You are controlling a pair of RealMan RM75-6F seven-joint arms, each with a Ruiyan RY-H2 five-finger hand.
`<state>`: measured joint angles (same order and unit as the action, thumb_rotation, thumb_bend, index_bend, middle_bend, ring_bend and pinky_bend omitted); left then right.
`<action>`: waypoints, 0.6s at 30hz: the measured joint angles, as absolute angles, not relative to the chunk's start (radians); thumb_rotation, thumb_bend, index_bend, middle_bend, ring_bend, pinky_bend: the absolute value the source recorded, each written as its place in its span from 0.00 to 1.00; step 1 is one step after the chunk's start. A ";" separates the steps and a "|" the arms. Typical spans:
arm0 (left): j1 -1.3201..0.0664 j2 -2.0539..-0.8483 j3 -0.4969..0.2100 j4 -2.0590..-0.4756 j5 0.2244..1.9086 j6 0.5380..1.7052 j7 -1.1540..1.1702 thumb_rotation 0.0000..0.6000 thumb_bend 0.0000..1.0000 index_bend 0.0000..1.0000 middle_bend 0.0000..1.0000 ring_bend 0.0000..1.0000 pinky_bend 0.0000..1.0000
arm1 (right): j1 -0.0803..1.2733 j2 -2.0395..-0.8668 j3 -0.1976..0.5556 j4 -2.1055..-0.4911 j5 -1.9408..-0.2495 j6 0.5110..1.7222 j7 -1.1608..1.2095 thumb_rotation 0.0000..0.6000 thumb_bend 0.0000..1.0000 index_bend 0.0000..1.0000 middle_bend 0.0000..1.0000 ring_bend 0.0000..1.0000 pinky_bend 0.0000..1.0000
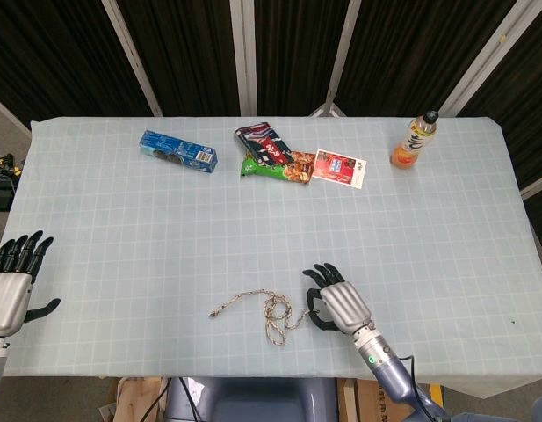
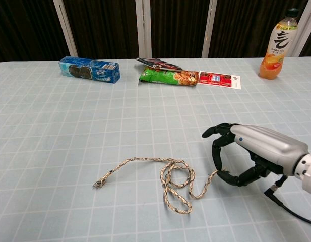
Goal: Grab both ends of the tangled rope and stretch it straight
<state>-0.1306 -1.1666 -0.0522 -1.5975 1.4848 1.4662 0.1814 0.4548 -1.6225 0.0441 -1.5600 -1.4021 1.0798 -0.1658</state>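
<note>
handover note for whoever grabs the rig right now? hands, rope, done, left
Right hand: fingers curled round one end of the rope, near the front edge of the table; the end runs into its grasp.
Left hand: empty, fingers spread, over the table's left edge, far from the rope.
Rope: middle in tangled loops beside the right hand; the free end lies on the cloth to the left, untouched.
Done: one end taken.
Left: bring the left hand in to the free end, grip it, then draw both hands apart until the loops come out, probably slowly in case they knot.
</note>
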 measured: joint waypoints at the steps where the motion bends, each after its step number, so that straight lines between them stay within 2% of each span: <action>1: -0.132 -1.166 -0.052 -1.603 1.482 1.460 0.186 1.00 0.04 0.06 0.00 0.00 0.00 | 0.455 -1.619 0.049 -1.560 -1.401 1.083 -0.166 1.00 0.48 0.63 0.18 0.05 0.00; 6: -0.148 -1.159 -0.058 -1.650 1.458 1.428 0.234 1.00 0.11 0.22 0.01 0.00 0.00 | 0.458 -1.588 0.063 -1.574 -1.390 1.086 -0.168 1.00 0.48 0.63 0.18 0.05 0.00; 8: -0.162 -1.158 -0.067 -1.677 1.439 1.408 0.262 1.00 0.13 0.25 0.02 0.00 0.00 | 0.458 -1.581 0.064 -1.581 -1.386 1.087 -0.169 1.00 0.48 0.63 0.18 0.05 0.00; 18: -0.283 -1.190 -0.114 -1.824 1.302 1.230 0.382 1.00 0.17 0.32 0.07 0.00 0.00 | 0.453 -1.574 0.067 -1.604 -1.364 1.095 -0.190 1.00 0.48 0.63 0.18 0.05 0.00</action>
<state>-0.2829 -1.1899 -0.1135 -1.8241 1.3021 1.2296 0.3819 0.4527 -1.5744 0.0669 -1.6037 -1.3637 1.0954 -0.1898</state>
